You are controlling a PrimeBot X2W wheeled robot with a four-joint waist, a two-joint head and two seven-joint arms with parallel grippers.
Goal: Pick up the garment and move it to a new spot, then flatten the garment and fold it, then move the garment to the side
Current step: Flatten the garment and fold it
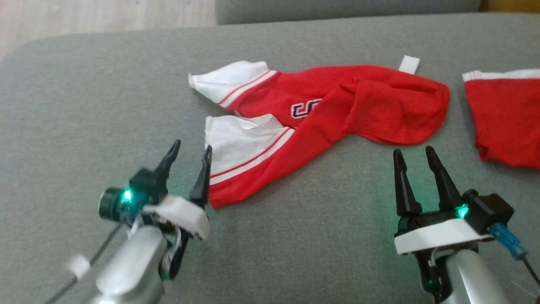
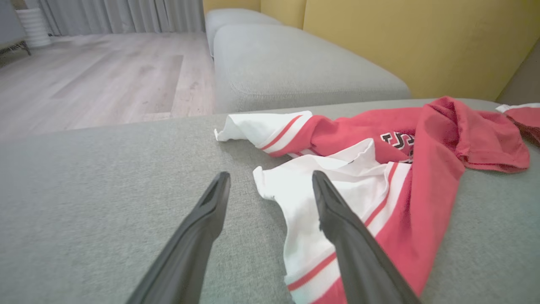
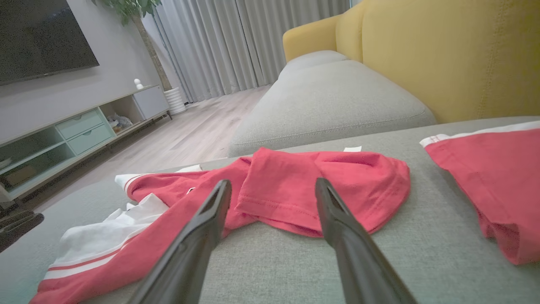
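The red-and-white garment point(image 1: 337, 105) lies crumpled mid-cushion point(image 1: 105, 105). Left gripper point(image 1: 192, 147): fingers spread, empty, near left, beside the white sleeve. Right gripper point(image 1: 413, 150): fingers spread, empty, near right, just short of the red hem.

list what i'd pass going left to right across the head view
left gripper → crumpled red and white garment → right gripper → second red garment, cut off by the right edge
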